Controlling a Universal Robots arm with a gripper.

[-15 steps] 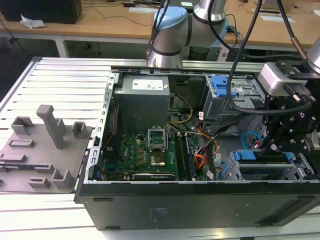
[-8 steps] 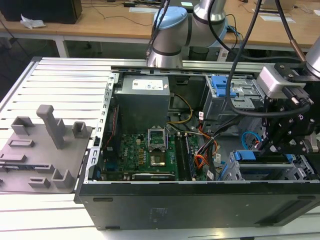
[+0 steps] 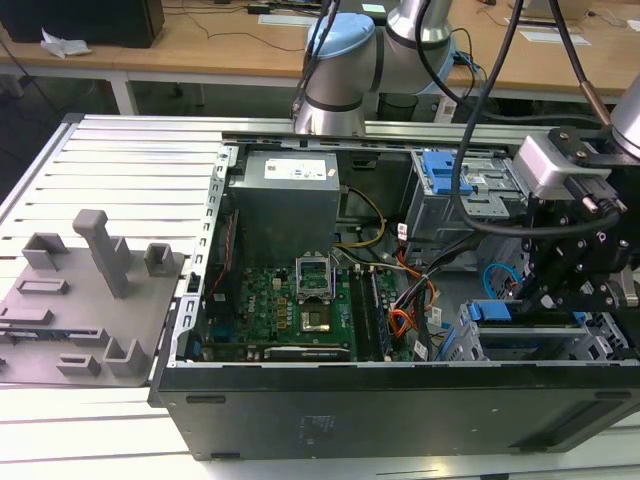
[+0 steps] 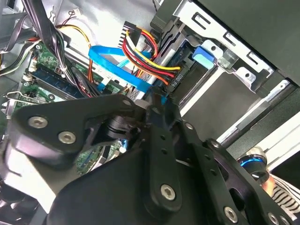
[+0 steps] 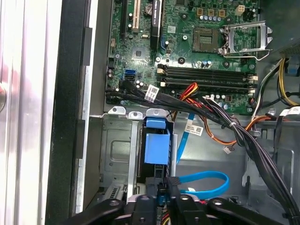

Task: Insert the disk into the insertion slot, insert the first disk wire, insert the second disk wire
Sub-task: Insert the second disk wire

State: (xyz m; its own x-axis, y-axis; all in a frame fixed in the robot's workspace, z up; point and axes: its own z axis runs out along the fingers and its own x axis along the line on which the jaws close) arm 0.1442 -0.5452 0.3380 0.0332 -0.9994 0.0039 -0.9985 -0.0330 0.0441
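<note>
Item: my gripper (image 5: pixel 164 199), low centre of the first wrist view, fingers clamped on the second disk wire (image 5: pixel 206 183) at the insertion slot (image 5: pixel 119 152); risk judged: skewed connector jamming, cable kinking.

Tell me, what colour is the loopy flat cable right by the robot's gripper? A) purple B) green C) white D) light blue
D: the second disk wire curves in a light blue loop just beside the gripper in both wrist views.
</note>
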